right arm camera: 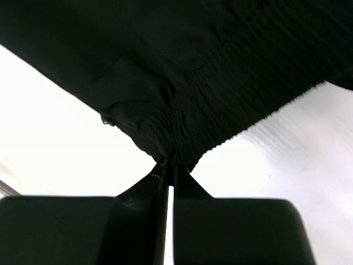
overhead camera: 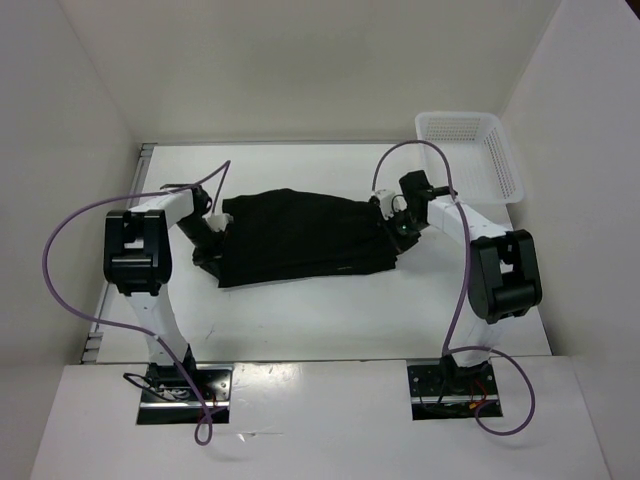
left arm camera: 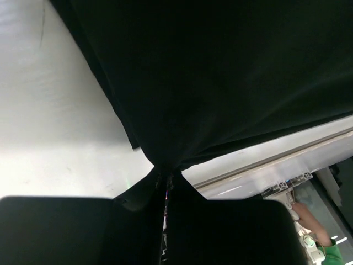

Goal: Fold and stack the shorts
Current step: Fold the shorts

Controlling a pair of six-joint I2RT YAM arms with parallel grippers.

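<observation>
The white counter carries the black shorts at its middle, stretched between both arms. A white basket sits at the far right corner. The left tool and the right tool are each clamped on an edge of the shorts.

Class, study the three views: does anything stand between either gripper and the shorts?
Nothing visible does. The left gripper is shut on the left edge of the shorts, and the right gripper is shut on the gathered waistband at their right edge. The white basket sits apart at the far right corner of the table.
</observation>
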